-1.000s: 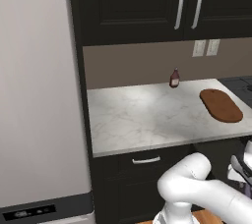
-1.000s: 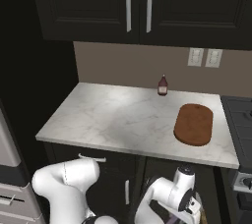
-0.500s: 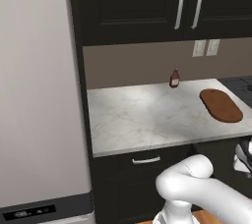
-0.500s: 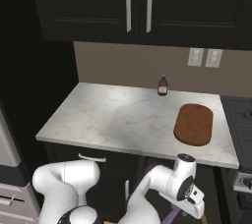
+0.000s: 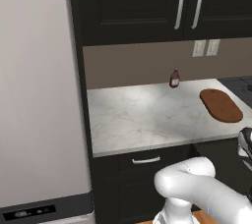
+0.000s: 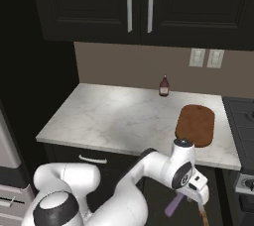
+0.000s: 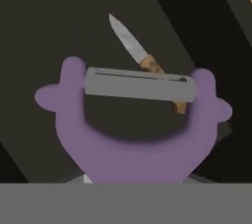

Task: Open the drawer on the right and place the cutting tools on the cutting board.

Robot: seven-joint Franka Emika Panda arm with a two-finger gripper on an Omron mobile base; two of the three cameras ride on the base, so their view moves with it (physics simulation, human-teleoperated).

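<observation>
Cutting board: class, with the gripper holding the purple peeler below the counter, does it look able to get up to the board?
Probably yes: the cutting board lies bare near the counter's front edge, just above the gripper.

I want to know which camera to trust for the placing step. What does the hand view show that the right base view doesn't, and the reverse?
Hand view: a knife with a silver blade and a wooden handle, lying in the dark space beneath the tool.
Right base view: the cutting board lying bare on the marble counter, with a small dark red bottle by the wall.
Both: the purple peeler, seen in the right base view below the counter's front edge.
</observation>
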